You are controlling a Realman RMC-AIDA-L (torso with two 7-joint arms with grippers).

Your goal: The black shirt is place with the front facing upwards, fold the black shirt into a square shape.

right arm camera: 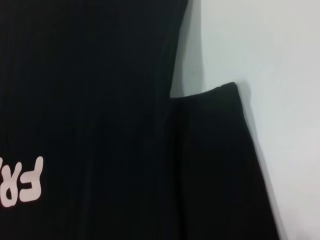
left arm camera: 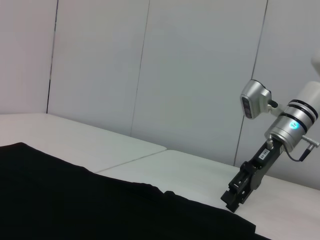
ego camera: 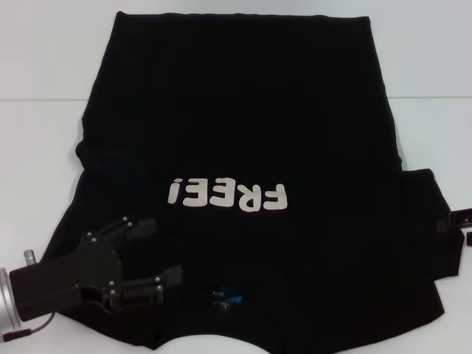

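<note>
One soft, light black shirt (ego camera: 243, 133), limp on the desk (ego camera: 44, 140); best pinched at sleeve and shoulder edges. Left hand (ego camera: 151, 251) open over the near shoulder; right hand (left arm camera: 235, 197) by the other sleeve, also open.

Even, diffuse overhead light fills all three views, leaving the white table (ego camera: 428, 66) bright and washed out with a faint bluish tint, while the black shirt (ego camera: 243, 110) reads as a nearly featureless dark mass whose folds barely show. Shadows are soft and thin: a pale grey band runs along the shirt's edge and sleeve in the right wrist view, with no hard glare. The head view is slightly soft overall, and the left gripper (ego camera: 158, 251) stays legible only by its small bright screws.
</note>
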